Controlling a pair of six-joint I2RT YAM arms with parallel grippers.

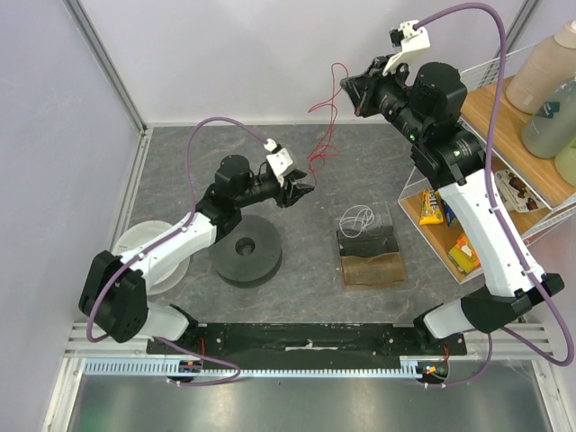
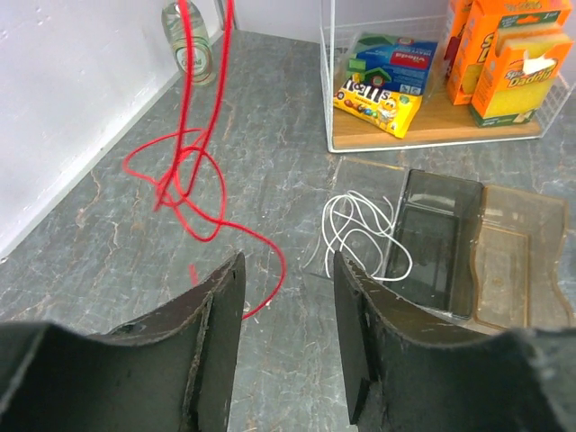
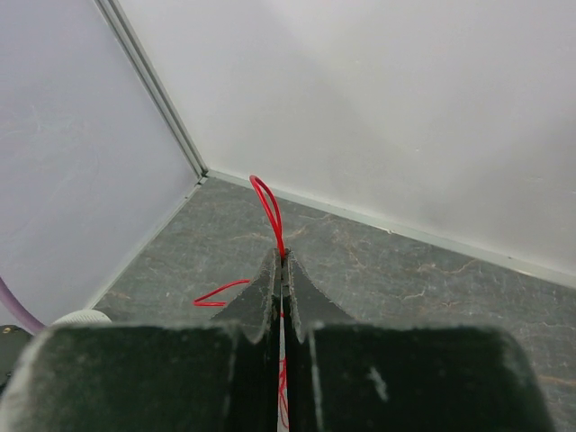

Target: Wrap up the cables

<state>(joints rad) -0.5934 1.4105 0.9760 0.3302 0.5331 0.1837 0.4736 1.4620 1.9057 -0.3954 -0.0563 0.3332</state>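
The thin red wire (image 1: 326,126) hangs in loose curls from my right gripper (image 1: 346,87), which is raised high near the back wall. In the right wrist view my right gripper (image 3: 283,256) is shut on the red wire (image 3: 268,209), and a loop sticks out past the tips. My left gripper (image 1: 302,191) is open and empty, well above the table just left of the wire's hanging end. In the left wrist view the red wire (image 2: 191,175) dangles in a tangle ahead of my open left gripper (image 2: 288,270).
A thin white wire (image 1: 357,217) lies on a clear lid next to dark trays (image 1: 371,254). A round dark spool (image 1: 246,249) sits under the left arm. A wire shelf with snacks (image 1: 450,211) stands at the right. A white plate (image 1: 144,247) is at the left.
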